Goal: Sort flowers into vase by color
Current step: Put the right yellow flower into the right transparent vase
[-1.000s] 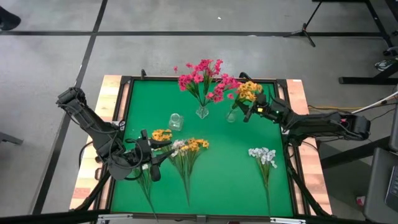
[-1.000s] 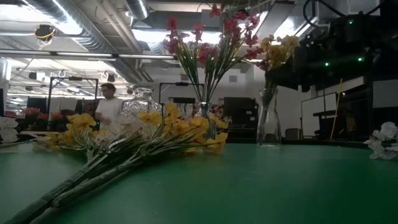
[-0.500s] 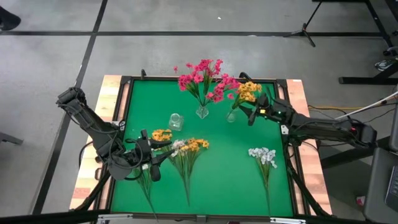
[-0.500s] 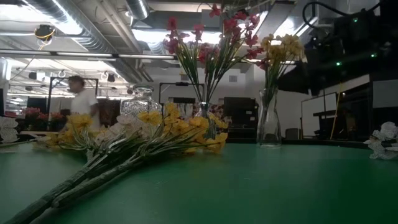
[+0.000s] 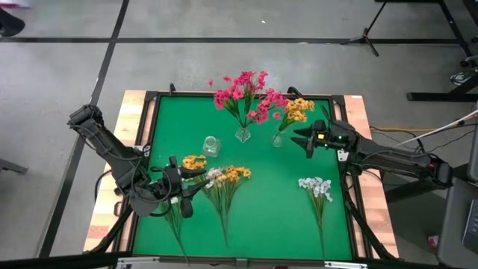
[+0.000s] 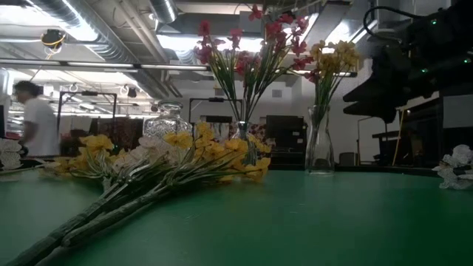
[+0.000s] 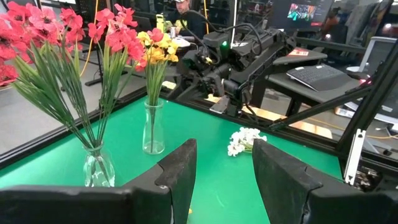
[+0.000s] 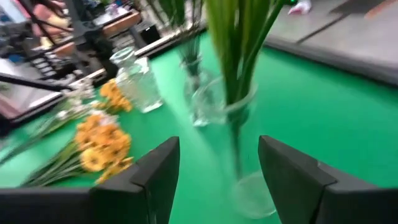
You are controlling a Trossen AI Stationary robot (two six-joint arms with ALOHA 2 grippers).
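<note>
Three glass vases stand at the far middle of the green table: one with magenta-pink flowers, one with yellow-orange flowers, and an empty vase. Loose sprigs lie flat on the mat: a yellow sprig, a yellow-and-white bunch, and a white sprig. My right gripper is open, just right of the yellow vase, touching nothing. My left gripper is open and empty near the table's near left, beside the loose bunch.
A dark frame rims the green table, with wood boards at the left and right sides. Bare mat lies in the middle and near right. In the room behind the table a person walks past.
My right gripper has drawn back from the yellow blossoms in the vase, toward the table's right and near side, and now sits clear of them. The yellow sprig stays upright in its vase. The person in the background has walked to the left.
</note>
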